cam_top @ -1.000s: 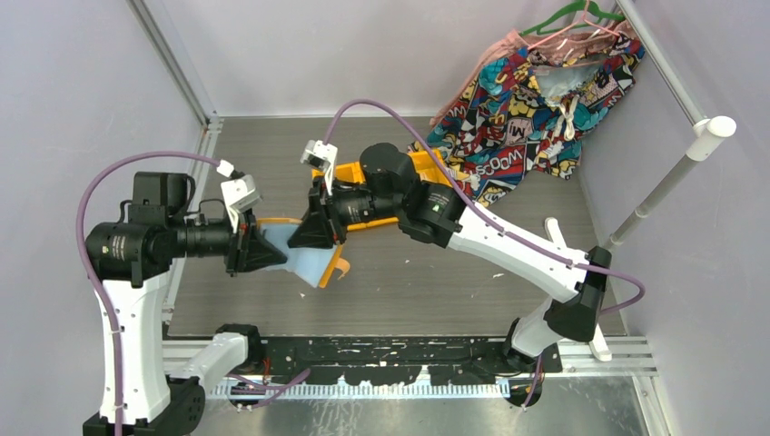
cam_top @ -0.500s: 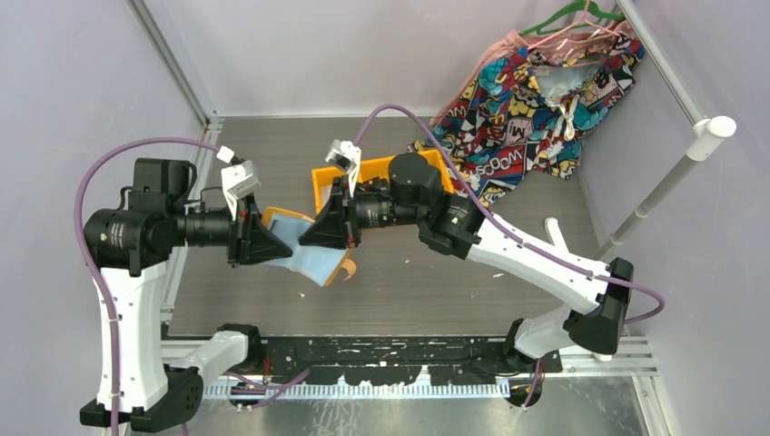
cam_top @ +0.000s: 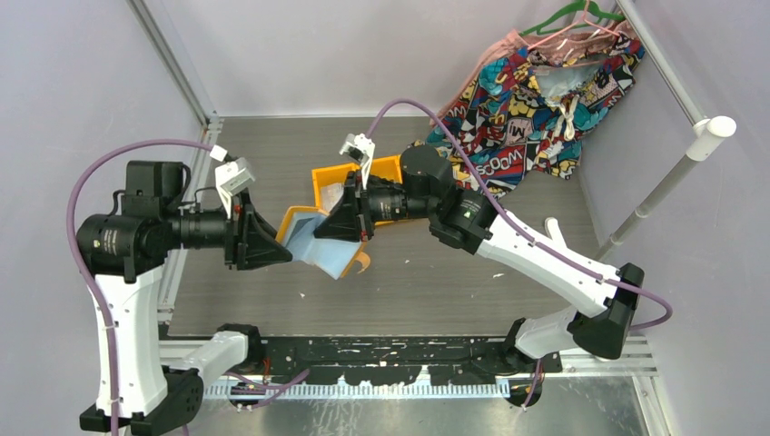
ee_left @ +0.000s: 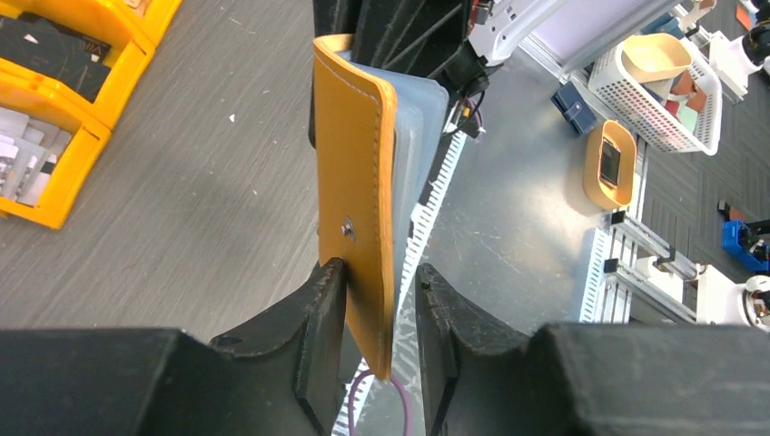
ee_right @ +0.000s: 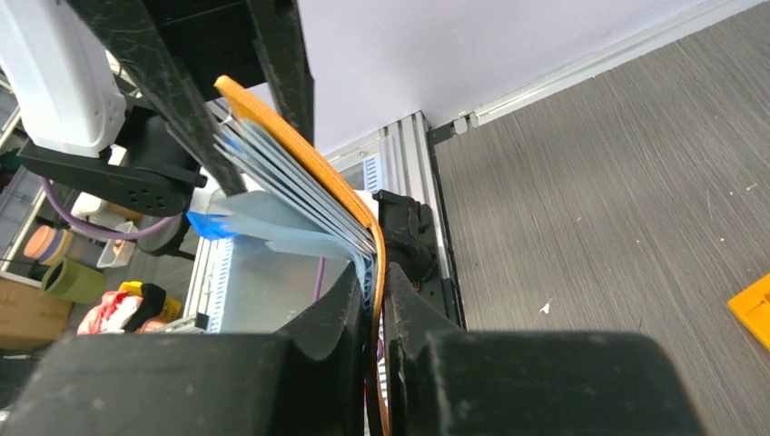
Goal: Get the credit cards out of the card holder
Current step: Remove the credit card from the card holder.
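Mid-frame in the top view, the right gripper is pinching the card holder aloft while the left gripper is straddling its orange cover with slack jaws; credit cards are showing in the orange bin, so seemingly some have already been pulled.

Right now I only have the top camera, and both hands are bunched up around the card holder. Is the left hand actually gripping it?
Observer: No. In the left wrist view the left hand is open. The card holder stands with its orange cover between the fingers, and there is a clear gap on one side.
Operator: And the right hand?
Observer: The right wrist view shows the right hand shut on the holder, with the orange cover and pale blue pockets pinched together.
Operator: Any card sticking out?
Observer: The pockets fan apart beyond the right hand, but I can't make out a card sticking out in either wrist view.
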Motion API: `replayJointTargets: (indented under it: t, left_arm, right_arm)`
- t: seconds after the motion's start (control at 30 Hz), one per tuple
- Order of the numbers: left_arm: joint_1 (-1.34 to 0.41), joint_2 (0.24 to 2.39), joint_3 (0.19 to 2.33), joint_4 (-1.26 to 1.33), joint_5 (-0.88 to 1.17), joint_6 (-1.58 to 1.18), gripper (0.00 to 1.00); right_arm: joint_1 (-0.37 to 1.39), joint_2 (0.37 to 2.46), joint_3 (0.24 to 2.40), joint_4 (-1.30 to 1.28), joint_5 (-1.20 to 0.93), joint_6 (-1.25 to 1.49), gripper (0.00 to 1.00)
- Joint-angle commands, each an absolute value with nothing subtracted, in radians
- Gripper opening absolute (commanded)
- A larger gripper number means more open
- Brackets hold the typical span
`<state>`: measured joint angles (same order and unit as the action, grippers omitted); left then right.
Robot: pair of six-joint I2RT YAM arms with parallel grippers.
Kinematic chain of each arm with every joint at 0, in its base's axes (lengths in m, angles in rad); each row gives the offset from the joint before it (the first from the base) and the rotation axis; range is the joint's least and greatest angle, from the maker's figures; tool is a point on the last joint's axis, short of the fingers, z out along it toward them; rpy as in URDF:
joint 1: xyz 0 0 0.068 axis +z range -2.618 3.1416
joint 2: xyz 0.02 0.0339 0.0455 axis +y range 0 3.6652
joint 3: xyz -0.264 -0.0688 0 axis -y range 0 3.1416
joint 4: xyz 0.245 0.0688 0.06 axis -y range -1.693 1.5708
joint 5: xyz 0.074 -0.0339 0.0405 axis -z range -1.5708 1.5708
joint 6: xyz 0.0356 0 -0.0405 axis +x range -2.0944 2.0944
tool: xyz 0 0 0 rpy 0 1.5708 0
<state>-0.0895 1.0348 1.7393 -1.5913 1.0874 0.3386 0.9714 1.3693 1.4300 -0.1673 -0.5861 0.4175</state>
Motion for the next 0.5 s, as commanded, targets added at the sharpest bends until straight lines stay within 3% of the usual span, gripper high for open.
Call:
replayJointTargets:
  t: [0.0,0.17,0.47]
  left_arm:
    - [-0.089,0.986,1.754,-1.629,1.09,0.224,0.35]
    - [-0.089,0.956,1.703,-1.498,1.005,0.15,0.35]
    - [-0.09,0.867,1.564,-1.233,0.846,0.014,0.26]
  right_arm:
    - [0.953,1.33,1.42,-0.156,-0.569,0.408,0.1]
    - [0.953,1.319,1.407,-0.151,-0.61,0.414,0.09]
    - [0.955,1.332,1.409,-0.109,-0.697,0.457,0.09]
